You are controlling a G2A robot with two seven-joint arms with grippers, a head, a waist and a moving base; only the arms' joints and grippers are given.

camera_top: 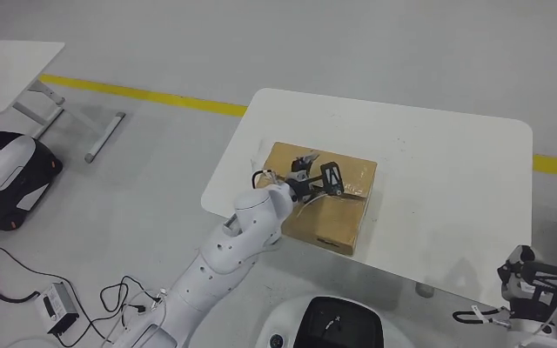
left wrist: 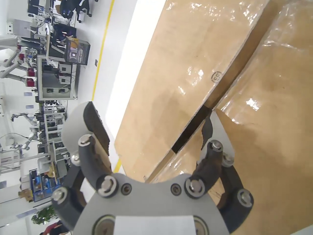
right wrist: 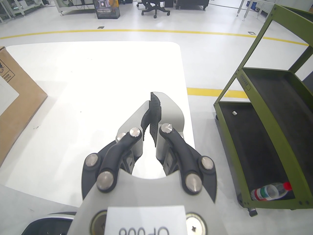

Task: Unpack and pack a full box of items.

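Starting the unpacking, with left jaws spread over the box [camera_top: 344,222] at its seam [left wrist: 193,123], right jaws pressed together beside the desk [right wrist: 97,74]; needs next one flap [left wrist: 183,62] pried up.

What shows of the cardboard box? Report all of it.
The cardboard box is brown, lying on the white table near its edge. Glossy clear tape wrinkles over its two top flaps, which stand slightly parted along a dark gap. A printed label shows on one side. The open left gripper sits over that seam, one finger at the gap.
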